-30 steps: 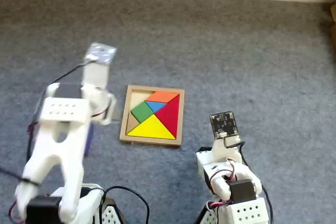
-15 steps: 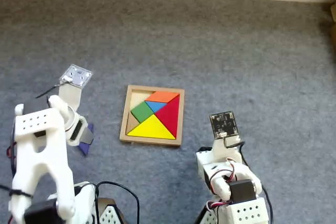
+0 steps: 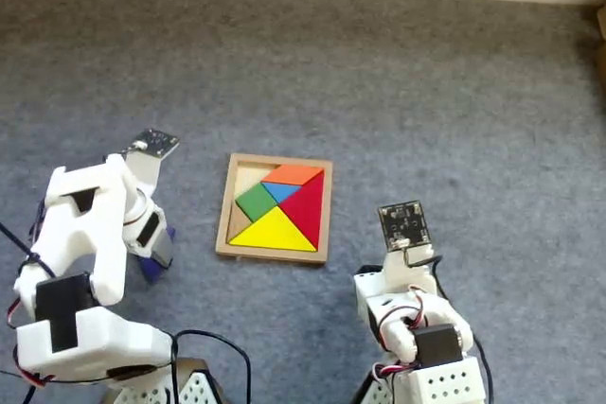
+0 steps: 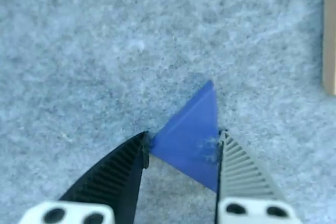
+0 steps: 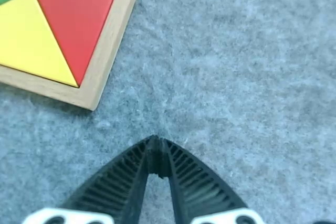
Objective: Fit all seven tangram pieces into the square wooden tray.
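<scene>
The square wooden tray (image 3: 275, 254) lies mid-table holding orange (image 3: 292, 174), green (image 3: 256, 202), light blue (image 3: 282, 191), red (image 3: 305, 205) and yellow (image 3: 273, 231) pieces; a strip of bare wood shows along its left side. A dark blue triangle (image 4: 191, 137) lies on the carpet left of the tray, also seen as a blue triangle (image 3: 149, 268) under the left arm. My left gripper (image 4: 182, 136) is down on the carpet, its fingers pressed to both sides of that triangle. My right gripper (image 5: 156, 142) is shut and empty, low over the carpet near the tray's corner (image 5: 105, 51).
Grey carpet covers the whole table. The tray's edge (image 4: 329, 35) stands a short way off from the blue triangle. The right arm (image 3: 412, 309) sits folded at the front, right of the tray. Open carpet lies behind and to the right of the tray.
The left arm swung away from the tray's left side, pulled back and dropped low, bringing its gripper down onto the blue triangle. The right arm has kept still.
</scene>
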{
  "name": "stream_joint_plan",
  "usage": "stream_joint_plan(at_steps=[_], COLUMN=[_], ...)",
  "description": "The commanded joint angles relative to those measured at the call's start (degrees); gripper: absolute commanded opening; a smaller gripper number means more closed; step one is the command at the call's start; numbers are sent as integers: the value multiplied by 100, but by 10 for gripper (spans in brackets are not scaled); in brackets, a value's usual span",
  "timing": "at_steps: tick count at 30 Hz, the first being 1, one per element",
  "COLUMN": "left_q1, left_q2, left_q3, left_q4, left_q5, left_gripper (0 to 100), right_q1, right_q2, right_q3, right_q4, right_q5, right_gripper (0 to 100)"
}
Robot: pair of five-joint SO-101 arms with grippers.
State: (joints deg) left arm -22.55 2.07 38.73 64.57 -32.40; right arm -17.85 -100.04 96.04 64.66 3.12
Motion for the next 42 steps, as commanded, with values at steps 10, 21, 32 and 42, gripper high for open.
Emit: stream_joint_plan(at_steps=[10,21,32,42], left_q1=[690,1305,2114,2703], left_q2=[-1411,-2949,-2299,-400], left_q3=[-259,-259,-1253,-2853], left_q4=[18,651,642,703], left_q5=[325,387,932,1029], left_gripper=[70,71,71,72], right_q1=[-13,-13,-13,-13], right_q2=[-92,-92,-92,-92], right_q3=[848,848,848,848], right_q4=[40,40,40,40], right_q5=[-62,-53,-53,-53], right_gripper=[6,6,6,6])
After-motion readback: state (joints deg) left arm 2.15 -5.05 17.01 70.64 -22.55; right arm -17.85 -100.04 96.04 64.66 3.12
